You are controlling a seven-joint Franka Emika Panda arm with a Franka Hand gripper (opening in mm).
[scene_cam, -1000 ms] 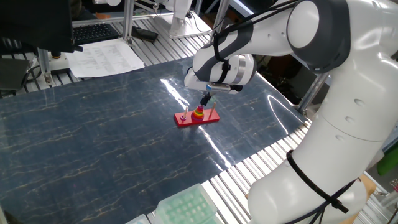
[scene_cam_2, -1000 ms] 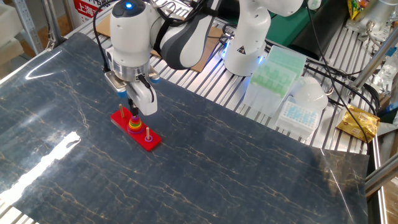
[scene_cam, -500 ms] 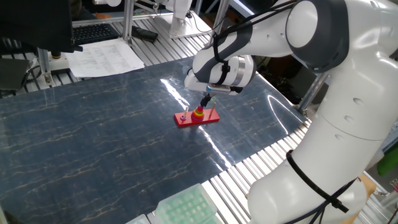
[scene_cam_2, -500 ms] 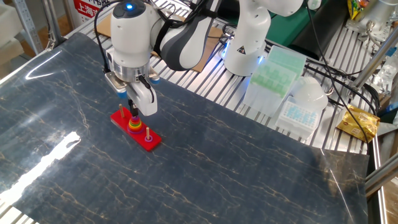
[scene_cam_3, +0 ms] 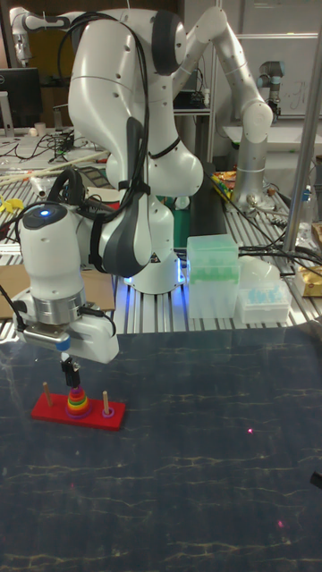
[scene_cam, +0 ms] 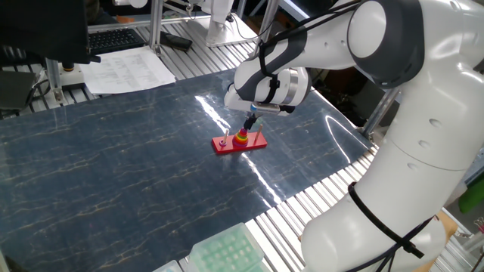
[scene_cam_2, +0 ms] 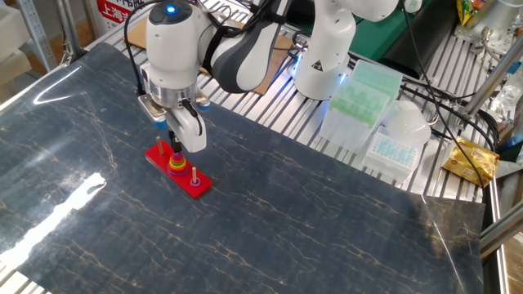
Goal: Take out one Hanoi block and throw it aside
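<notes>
My gripper (scene_cam_3: 71, 379) hangs right over the ring stack.
My fingers are pinched shut. The block (scene_cam_3: 76, 391) tops the stack of rings (scene_cam_2: 176, 164) on the middle peg of the red base (scene_cam: 253, 142), just under my fingertips. The base sits on the dark table (scene_cam_2: 327, 212).
</notes>
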